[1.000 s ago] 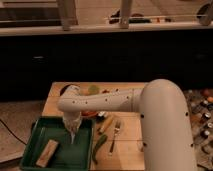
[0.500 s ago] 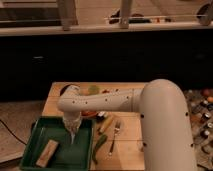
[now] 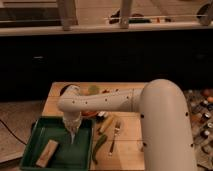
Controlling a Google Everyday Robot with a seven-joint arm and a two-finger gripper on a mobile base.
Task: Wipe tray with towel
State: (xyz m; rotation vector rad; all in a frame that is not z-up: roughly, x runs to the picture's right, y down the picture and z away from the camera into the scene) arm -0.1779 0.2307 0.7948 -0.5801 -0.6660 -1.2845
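The dark-green tray (image 3: 45, 127) lies at the lower left, its right part resting on the wooden board (image 3: 130, 145). My white arm reaches left across the board and bends down over the tray. The gripper (image 3: 72, 125) hangs over the tray's middle right. A pale whitish-grey towel (image 3: 73, 134) hangs from it and tapers to a point just above or on the tray floor. A tan rectangular block (image 3: 47, 152) with a dark mark lies in the tray's front left part.
On the board right of the tray lie a green pepper-like thing (image 3: 98, 146), a fork (image 3: 114, 136), and red and green food items (image 3: 93, 90) behind the arm. Small objects (image 3: 202, 112) sit at the right edge. A dark counter front runs behind.
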